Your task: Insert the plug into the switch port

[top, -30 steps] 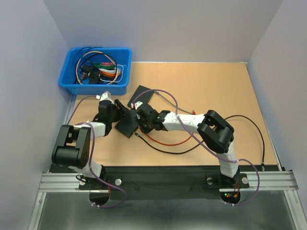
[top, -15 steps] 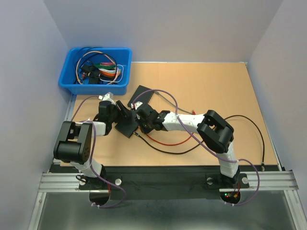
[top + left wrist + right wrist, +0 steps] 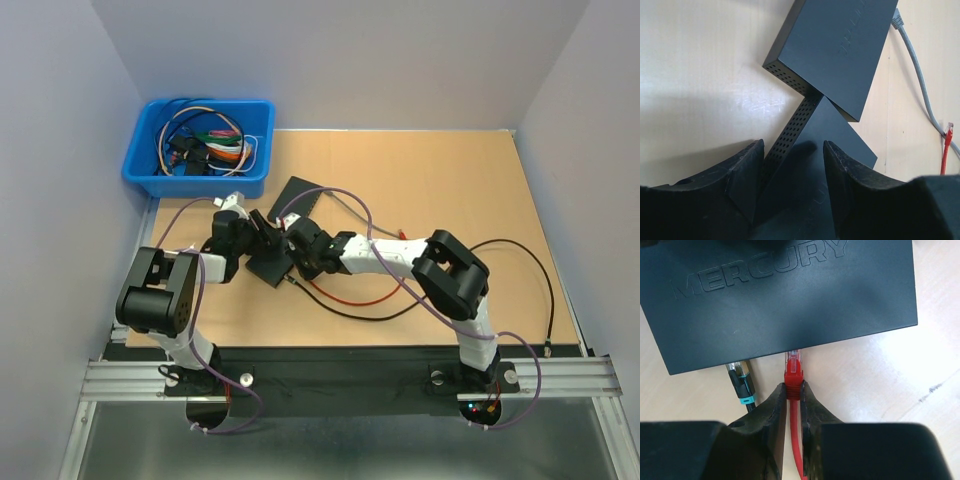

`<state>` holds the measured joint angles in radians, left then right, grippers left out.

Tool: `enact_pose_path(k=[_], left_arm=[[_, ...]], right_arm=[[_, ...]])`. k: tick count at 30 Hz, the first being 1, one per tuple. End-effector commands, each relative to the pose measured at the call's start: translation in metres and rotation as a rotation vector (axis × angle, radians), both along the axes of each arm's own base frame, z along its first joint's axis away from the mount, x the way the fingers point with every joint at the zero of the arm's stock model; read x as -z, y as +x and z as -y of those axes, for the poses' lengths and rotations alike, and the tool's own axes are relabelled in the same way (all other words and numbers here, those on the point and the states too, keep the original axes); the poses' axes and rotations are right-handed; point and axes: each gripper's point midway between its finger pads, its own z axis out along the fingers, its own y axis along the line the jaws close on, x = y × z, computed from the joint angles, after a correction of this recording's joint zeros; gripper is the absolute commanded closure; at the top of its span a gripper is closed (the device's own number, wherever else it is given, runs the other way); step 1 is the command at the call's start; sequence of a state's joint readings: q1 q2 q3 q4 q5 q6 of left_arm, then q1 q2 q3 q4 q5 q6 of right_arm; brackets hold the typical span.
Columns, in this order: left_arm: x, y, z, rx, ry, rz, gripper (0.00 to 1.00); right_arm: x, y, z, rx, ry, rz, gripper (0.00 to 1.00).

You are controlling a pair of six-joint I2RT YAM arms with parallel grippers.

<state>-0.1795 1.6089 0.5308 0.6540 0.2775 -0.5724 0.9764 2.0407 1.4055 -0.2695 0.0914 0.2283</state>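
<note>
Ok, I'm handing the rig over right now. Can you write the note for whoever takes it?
Left gripper: jaws astride the switch; I cannot tell whether they clamp it.
Right gripper: shut on the red plug.
The plug's tip is at the switch's front edge, beside a black plug at that same edge. A second switch lies just beyond.
Done: plug gripped and lined up.
Left: push it fully in, then release.

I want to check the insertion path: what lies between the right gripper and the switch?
Only the red plug, pinched by the right gripper, its clear tip reaching the switch edge; right wrist view.
</note>
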Motion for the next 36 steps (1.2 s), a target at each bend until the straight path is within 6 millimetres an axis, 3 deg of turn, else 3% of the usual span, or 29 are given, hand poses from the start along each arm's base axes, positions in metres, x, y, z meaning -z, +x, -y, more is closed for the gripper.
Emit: enact_pose_path(k=[1,7,12,20,26,36], left_arm=[[0.033,-0.043,0.034,0.138,-0.047,-0.166,0.40],[0.036,-0.040,0.037,0.145,-0.045,-0.170,0.40],[0.034,-0.038,0.038,0.156,-0.042,-0.160,0.40],[0.037,-0.040,0.041,0.183,-0.045,-0.156,0.40],[0.034,-0.042,0.046,0.212,-0.063,-0.137,0.41],[0.037,-0.052,0.053,0.237,-0.072,-0.141,0.42]], right_arm=[[-0.025,0.014,-0.006,0.016,0.054,0.112,1.00],[-0.018,0.024,0.018,0.045,-0.040,0.183,0.99],[-0.015,0.030,0.026,0.063,-0.063,0.195,0.99],[-0.017,0.021,0.020,-0.037,-0.047,0.187,1.00],[-0.035,0.005,0.006,-0.172,0.040,0.179,1.00],[-0.039,0.016,0.005,-0.173,0.062,0.192,1.00]])
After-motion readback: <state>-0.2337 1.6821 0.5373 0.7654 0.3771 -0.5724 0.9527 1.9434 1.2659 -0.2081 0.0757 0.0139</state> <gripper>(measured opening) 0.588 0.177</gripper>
